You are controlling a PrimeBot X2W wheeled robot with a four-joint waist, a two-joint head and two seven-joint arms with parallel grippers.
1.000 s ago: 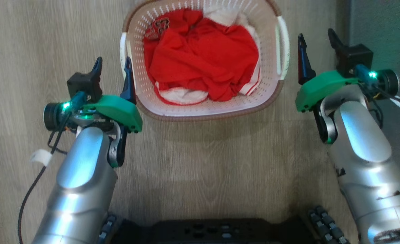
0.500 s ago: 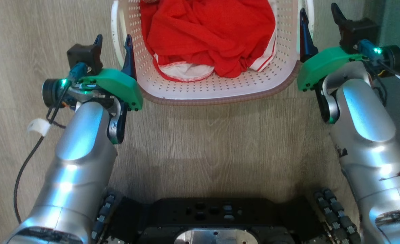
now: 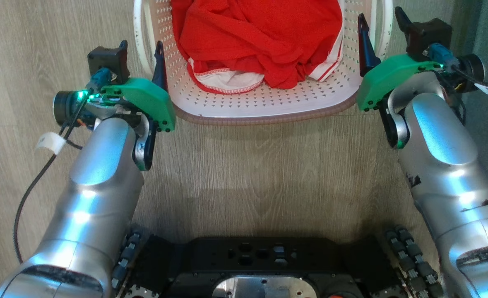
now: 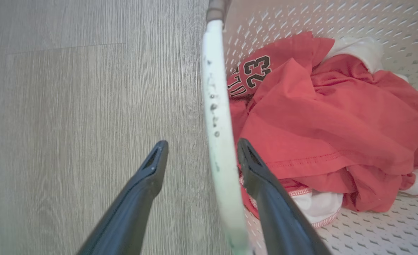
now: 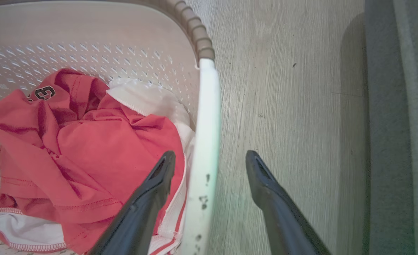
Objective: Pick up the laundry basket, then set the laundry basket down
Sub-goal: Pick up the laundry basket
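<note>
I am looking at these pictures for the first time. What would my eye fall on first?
The red clothes heaped in the basket, at the top middle of the head view, strike first. Next, the open left end effector straddles the left handle and the open right end effector straddles the right handle, each with one finger inside the basket and one outside.

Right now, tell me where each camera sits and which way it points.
Head: on the robot's head, looking down at the laundry basket and floor; both forearms, left pincer, right pincer and black base show.
Left wrist: on that arm, looking along its own fingers, astride the left handle.
Right wrist: likewise, astride the right handle.
Both wrist views share the red shirt.
</note>
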